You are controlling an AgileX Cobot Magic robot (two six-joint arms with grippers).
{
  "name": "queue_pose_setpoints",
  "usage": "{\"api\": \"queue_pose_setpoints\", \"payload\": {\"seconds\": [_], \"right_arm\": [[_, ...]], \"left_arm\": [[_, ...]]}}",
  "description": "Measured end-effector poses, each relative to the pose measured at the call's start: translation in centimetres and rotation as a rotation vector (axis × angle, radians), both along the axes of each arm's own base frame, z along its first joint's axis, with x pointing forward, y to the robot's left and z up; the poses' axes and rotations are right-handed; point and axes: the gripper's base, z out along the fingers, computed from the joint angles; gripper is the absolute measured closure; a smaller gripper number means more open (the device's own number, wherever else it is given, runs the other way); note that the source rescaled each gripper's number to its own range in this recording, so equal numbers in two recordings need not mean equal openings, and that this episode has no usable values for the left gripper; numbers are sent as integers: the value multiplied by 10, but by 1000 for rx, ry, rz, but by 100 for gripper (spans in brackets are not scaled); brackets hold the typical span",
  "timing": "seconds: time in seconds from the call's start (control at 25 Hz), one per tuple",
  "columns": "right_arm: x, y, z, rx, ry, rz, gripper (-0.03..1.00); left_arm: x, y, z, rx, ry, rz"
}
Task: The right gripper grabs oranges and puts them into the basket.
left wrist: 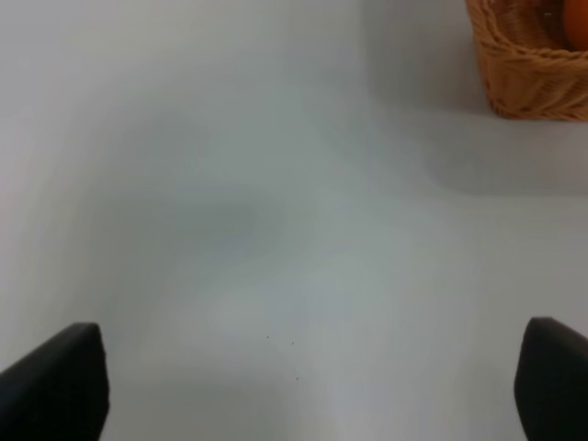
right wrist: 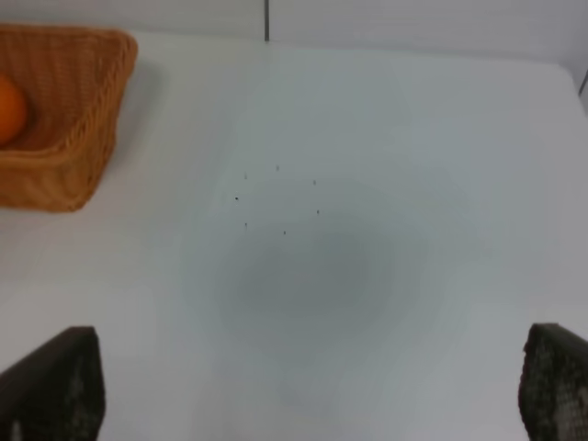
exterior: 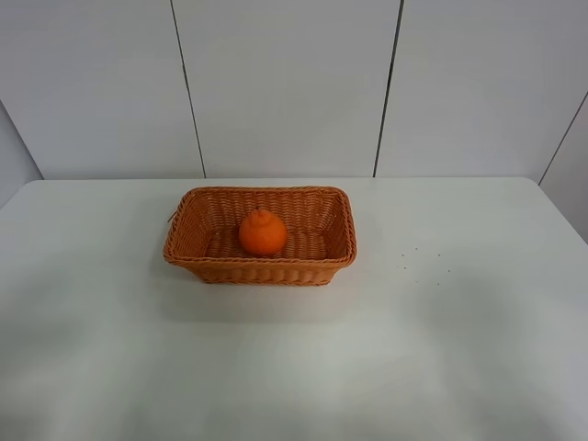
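Bare table (exterior: 441, 349) on every side — only the basket (exterior: 260, 268) stands mid-table, orange (exterior: 263, 232) inside.

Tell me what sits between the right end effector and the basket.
Only bare white table with a few dark specks separates the right end effector from the basket, as the right wrist view shows.

a pale white desk (exterior: 294, 367) fills the lower half of the frame, its far edge running across just above the middle. behind it stands a white panelled wall (exterior: 285, 83), split by thin dark seams that slant slightly, two near the centre and one at each side. a few tiny dark specks (exterior: 423, 262) dot the desk at centre right. the light is soft and even, with faint grey shading on the surface.
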Motion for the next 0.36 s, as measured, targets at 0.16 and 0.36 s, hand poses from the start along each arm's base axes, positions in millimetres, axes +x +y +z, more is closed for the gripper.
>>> {"api": "queue_pose_setpoints", "payload": {"seconds": [0.16,0.36], "right_arm": [[0,0,0,0,-1,0,-3],[0,0,0,2,0,0,-3]], "left_arm": [[0,0,0,0,0,0],[0,0,0,0,0,0]]}}
